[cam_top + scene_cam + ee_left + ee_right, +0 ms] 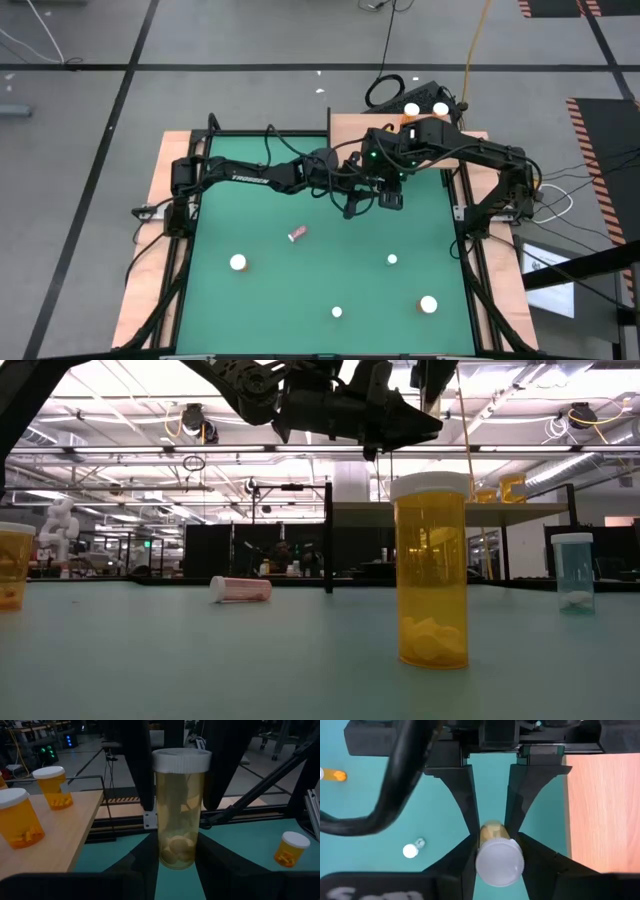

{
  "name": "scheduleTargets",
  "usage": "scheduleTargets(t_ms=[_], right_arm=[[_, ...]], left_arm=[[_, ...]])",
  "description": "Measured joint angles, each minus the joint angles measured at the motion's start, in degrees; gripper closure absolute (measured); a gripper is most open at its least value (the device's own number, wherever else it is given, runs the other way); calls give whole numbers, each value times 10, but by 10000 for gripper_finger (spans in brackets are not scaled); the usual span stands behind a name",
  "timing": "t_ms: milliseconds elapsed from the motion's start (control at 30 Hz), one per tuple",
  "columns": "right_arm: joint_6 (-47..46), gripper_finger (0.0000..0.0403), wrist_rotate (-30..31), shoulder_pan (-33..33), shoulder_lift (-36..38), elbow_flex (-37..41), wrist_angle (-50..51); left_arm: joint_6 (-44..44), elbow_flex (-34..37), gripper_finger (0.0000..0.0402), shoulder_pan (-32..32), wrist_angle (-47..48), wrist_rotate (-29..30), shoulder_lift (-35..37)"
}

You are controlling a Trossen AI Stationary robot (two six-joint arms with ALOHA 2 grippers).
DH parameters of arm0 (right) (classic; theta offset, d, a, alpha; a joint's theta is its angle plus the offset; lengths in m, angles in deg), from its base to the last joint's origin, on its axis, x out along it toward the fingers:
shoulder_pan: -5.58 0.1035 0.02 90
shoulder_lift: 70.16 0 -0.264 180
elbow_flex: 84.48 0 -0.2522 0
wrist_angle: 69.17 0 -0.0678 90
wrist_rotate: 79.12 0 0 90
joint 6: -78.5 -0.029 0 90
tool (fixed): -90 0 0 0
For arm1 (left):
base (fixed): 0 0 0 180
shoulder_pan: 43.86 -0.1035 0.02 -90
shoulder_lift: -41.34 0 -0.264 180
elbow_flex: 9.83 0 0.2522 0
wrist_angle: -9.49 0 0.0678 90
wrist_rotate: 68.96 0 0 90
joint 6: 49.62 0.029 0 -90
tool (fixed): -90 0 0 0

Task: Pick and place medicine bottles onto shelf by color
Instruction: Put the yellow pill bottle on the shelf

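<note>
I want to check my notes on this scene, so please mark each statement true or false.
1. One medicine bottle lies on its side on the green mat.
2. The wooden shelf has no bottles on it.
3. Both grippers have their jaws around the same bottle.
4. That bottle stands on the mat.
1. True. A toppled medicine bottle lies on the green mat.
2. False. The shelf carries at least two orange bottles, both upright.
3. True. The left gripper has its jaws at the base of the held bottle, and the right gripper has its jaws at the white cap end.
4. False. The held bottle is in the air above the mat, between the two arms.
</note>
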Motion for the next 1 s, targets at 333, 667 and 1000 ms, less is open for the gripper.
scheduleTargets(t_ms=[333,667,1000], right_arm=[[15,290,0,0,0,0,0],[20,291,6,-1,0,0,3],[70,291,4,-57,0,0,5]], left_arm=[[0,0,286,0,1,0,0],[6,1,173,-3,112,-4,29],[80,0,18,-48,390,28,146]])
